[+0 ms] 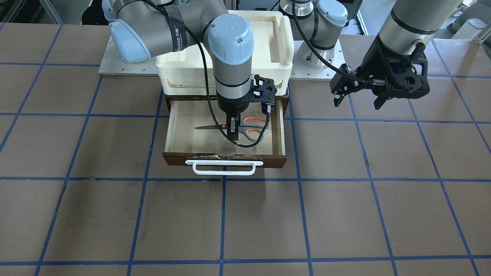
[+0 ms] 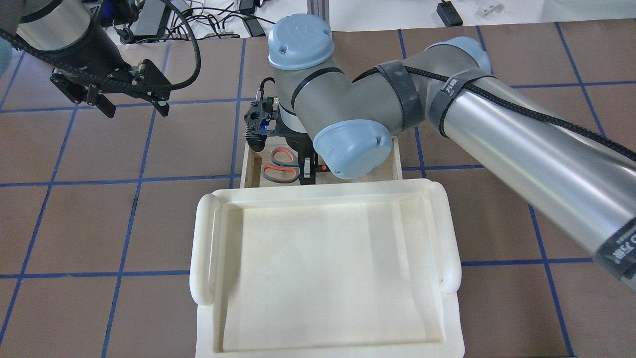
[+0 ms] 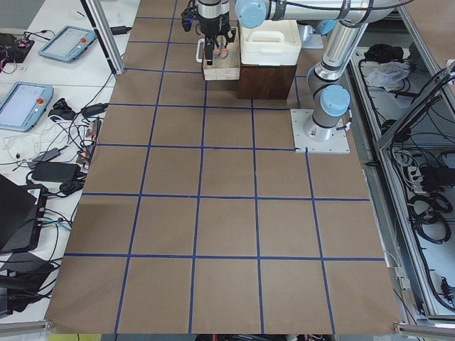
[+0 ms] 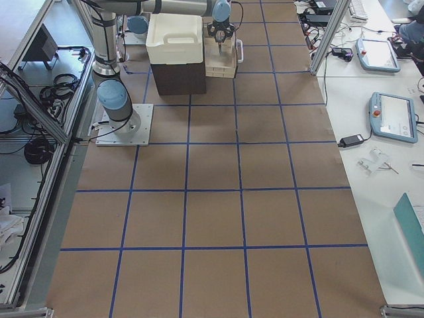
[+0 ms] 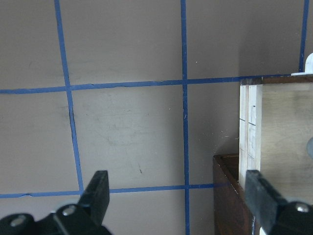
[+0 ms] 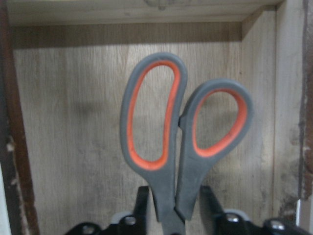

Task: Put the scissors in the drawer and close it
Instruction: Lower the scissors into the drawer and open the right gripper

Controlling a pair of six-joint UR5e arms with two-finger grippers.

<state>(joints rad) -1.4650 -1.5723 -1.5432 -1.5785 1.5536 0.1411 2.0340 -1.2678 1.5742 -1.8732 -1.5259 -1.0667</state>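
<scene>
The dark brown drawer (image 1: 172, 159) stands pulled open under the cabinet, its white bar handle (image 1: 224, 167) facing away from the robot. My right gripper (image 1: 233, 134) reaches down into it and is opening around the scissors (image 1: 255, 120) at the shank, just behind the grey and orange handles (image 6: 168, 186). The scissors are level, low over the pale plywood floor (image 6: 73, 147), with the blades pointing to the robot's right. I cannot tell whether they touch the floor. My left gripper (image 1: 357, 103) is open and empty, hanging above the table beside the drawer (image 5: 254, 127).
A cream-white plastic tray (image 2: 203, 248) sits on top of the dark cabinet behind the drawer. The brown table has a blue tape grid (image 1: 222, 214). Both arm bases stand on white plates (image 1: 318, 73) at the robot's edge.
</scene>
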